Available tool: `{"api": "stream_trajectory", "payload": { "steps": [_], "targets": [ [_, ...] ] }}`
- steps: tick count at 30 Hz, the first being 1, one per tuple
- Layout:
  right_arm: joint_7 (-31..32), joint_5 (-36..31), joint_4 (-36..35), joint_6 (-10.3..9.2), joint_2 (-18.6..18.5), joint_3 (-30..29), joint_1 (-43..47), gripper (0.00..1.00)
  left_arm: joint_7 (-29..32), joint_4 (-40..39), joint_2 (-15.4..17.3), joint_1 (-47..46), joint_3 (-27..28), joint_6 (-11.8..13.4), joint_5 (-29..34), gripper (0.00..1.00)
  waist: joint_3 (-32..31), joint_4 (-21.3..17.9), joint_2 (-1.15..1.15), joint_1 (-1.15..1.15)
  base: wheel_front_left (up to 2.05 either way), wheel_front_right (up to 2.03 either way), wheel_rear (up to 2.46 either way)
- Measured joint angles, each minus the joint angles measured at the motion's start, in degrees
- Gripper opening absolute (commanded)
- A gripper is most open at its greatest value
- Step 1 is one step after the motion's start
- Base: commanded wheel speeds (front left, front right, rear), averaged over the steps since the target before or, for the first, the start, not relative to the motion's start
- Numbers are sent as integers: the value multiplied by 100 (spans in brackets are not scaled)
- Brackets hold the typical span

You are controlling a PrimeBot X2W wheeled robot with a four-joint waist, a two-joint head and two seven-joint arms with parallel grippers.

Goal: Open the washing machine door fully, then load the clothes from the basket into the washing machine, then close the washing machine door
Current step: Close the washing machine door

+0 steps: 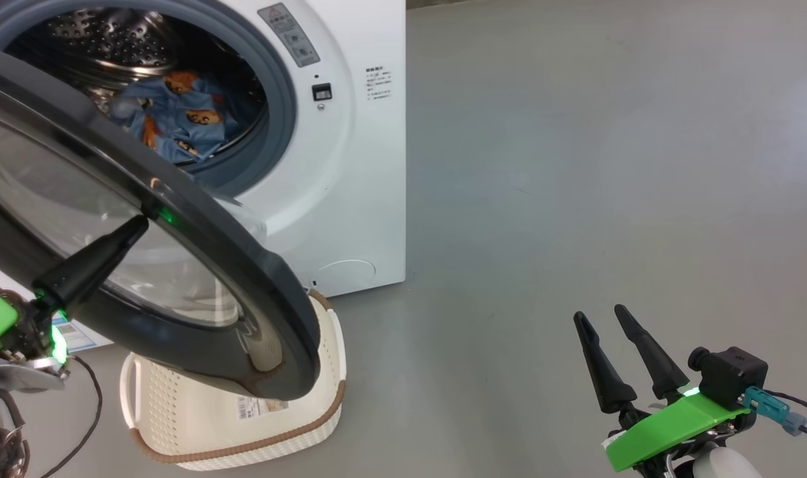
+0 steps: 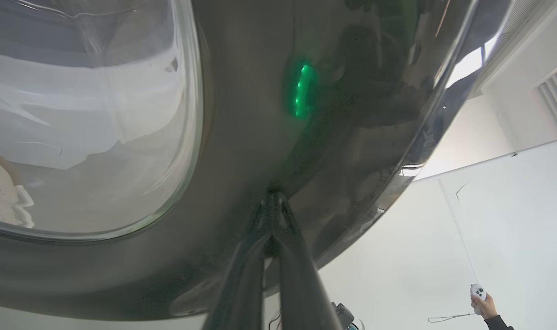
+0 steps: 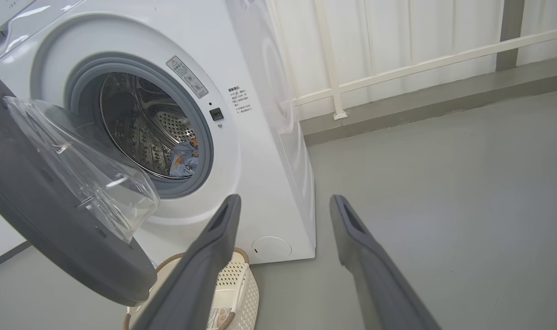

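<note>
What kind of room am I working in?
Probably a test space, not a home laundry: a washing machine on bare grey floor, white curtains, a person's hand holding a controller.

Door (image 1: 260, 289) overhangs basket (image 1: 177, 411), screens drum (image 1: 104, 33)

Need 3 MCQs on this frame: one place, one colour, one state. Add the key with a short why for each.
1. Where are the clothes?
A) on the floor
B) in the drum
C) draped over the door

2. What colour is the braided rim of the basket?
A) brown
B) red
C) black

3. How do the jaws of the right gripper stand?
A) shut
B) shut on cloth
C) open, holding nothing

Key:
1 B, the blue fabric lies inside the steel drum.
2 A, a brown band runs round the cream wall.
3 C, its tips stand apart with nothing between them.
</note>
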Motion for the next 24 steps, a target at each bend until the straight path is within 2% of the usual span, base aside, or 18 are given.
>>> {"api": "stream_trajectory", "payload": {
  "steps": [12, 20, 21, 22, 23, 24],
  "targets": [
    [0, -35, 15, 0, -5, -11, 1, 100, -1, 16, -14, -18, -90, -148, 76, 0, -106, 274, 0, 0, 0, 0, 0],
    [0, -35, 55, 0, -42, -12, 1, 100, 1, -18, -30, -9, -115, -149, 76, 0, -135, 468, 0, 0, 0, 0, 0],
    [0, -35, 57, 0, -42, -12, 1, 100, 0, -31, -29, -1, -113, -149, 80, 3, -136, 487, 0, 0, 0, 0, 0],
    [0, -35, 57, 0, -41, -13, 1, 100, -1, -44, -29, 13, -110, -151, 94, 27, -136, 505, 0, 0, 0, 0, 0],
    [0, -35, 56, 0, -38, -13, 1, 100, -2, -58, -25, 35, -105, -158, 113, 27, -135, 522, 0, 0, 0, 0, 0],
    [0, -35, 57, 0, -37, -16, 1, 100, -11, -77, -25, 76, -105, -198, 129, 43, -136, 538, 0, 0, 0, 0, 0]
  ]
}}
